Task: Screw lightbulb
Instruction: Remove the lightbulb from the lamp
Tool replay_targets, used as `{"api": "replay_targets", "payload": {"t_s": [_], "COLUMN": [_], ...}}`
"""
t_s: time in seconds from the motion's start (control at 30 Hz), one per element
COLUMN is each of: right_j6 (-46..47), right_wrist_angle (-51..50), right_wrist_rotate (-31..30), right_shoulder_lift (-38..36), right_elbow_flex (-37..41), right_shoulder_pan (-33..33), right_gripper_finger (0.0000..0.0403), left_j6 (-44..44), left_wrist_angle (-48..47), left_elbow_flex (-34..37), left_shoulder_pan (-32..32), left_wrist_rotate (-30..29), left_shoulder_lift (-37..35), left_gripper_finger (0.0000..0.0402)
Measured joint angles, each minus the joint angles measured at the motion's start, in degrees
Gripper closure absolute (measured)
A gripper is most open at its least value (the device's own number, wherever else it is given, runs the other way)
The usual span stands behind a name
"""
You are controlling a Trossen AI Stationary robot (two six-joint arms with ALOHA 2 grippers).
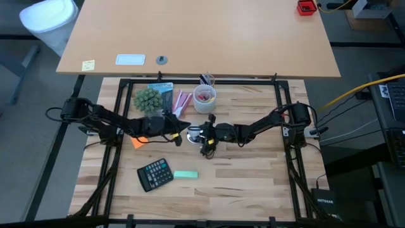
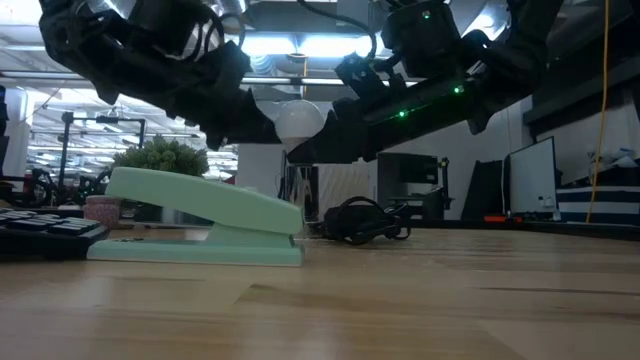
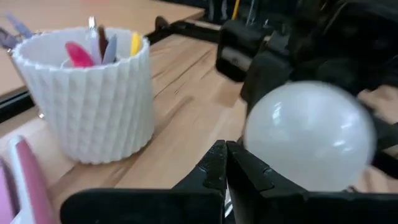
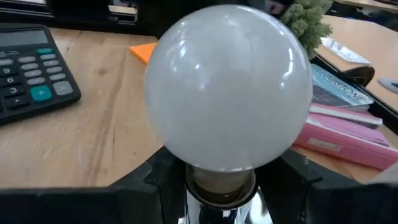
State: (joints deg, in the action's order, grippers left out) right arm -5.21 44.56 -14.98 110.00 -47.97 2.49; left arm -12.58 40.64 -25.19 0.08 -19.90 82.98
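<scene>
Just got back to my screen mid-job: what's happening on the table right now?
The right claw holds the lamp stand by the chrome socket under the lightbulb, at the middle of the wooden table. The left claw, shut and empty, sits right beside the bulb's glass. The calculator, stapler and pen cup lie untouched around them.

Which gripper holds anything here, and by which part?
The right gripper holds the lamp stand by its chrome socket, below the lightbulb. The left gripper is shut, holding nothing.
</scene>
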Motion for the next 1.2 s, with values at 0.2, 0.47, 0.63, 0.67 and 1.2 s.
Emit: {"api": "replay_targets", "payload": {"t_s": [0.2, 0.47, 0.63, 0.67, 1.2], "right_j6": [-3.20, -5.53, -5.49, -5.49, -5.40], "right_wrist_angle": [-0.01, -0.11, -0.21, -0.21, 1.04], "right_wrist_rotate": [2.74, 5.80, 5.62, 5.59, 5.52], "right_shoulder_lift": [-0.02, -0.07, -0.07, -0.07, 0.00], "right_elbow_flex": [0.00, 0.00, 0.04, 0.05, 0.17], "right_shoulder_pan": [-0.01, -0.05, -0.05, -0.05, -0.01], "right_gripper_finger": [0.0229, 0.0229, 0.0229, 0.0229, 0.0229], "left_j6": [1.31, -2.82, -5.92, -5.95, -12.87], "left_wrist_angle": [-0.37, -9.19, -10.20, -9.97, -3.58], "left_elbow_flex": [0.03, 0.04, 0.13, 0.13, -1.28], "left_shoulder_pan": [-0.03, -0.18, -2.18, -2.72, -5.05], "left_wrist_rotate": [-0.01, 3.50, 5.92, 6.40, 6.43], "left_shoulder_lift": [0.02, 0.02, 0.00, 0.00, 11.70], "left_gripper_finger": [0.0400, 0.0400, 0.0400, 0.0400, 0.0400]}}
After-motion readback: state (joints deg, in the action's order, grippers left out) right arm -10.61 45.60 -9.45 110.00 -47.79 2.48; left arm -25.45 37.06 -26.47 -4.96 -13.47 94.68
